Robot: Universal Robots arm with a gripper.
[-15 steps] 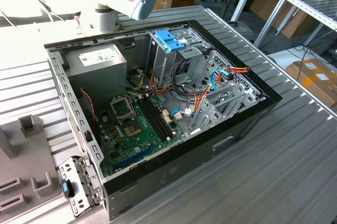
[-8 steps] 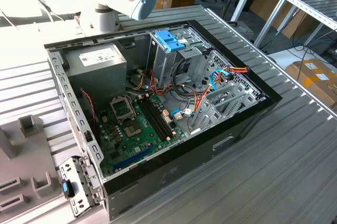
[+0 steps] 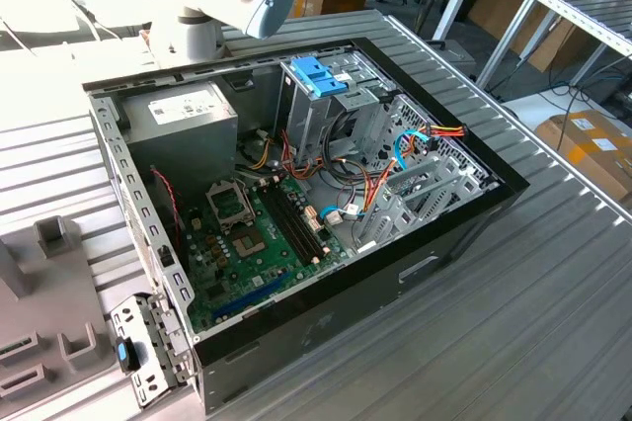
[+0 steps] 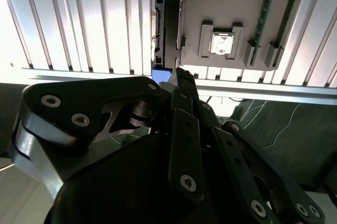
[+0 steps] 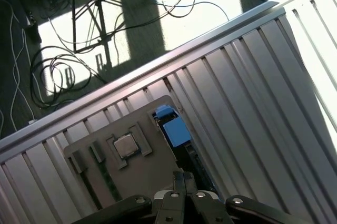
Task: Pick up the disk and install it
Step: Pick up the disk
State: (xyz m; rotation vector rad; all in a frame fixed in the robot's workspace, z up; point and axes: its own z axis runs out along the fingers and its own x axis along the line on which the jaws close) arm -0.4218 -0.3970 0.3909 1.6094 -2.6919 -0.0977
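Observation:
The disk [image 4: 169, 29] stands on edge in a slot of a grey fixture plate [image 4: 231, 3], its dark body framed by light-blue rails. In the first wrist view the disk [image 5: 175, 131] runs along the plate's edge toward my gripper [image 5: 182, 174]. The black fingers are pressed together with nothing between them. In the second wrist view my gripper [image 4: 179, 77] sits just off the near end of the disk, apart from it. The open computer case [image 3: 444, 233] lies on the ribbed table in the exterior view.
A processor chip [image 5: 125, 145] sits in a pocket of the fixture plate [image 5: 152, 166] beside the disk. Inside the case are a blue-handled grey metal cage [image 3: 321, 75], a motherboard [image 3: 247, 233] and loose cables. Floor cables lie beyond the table's edge [image 5: 158, 71].

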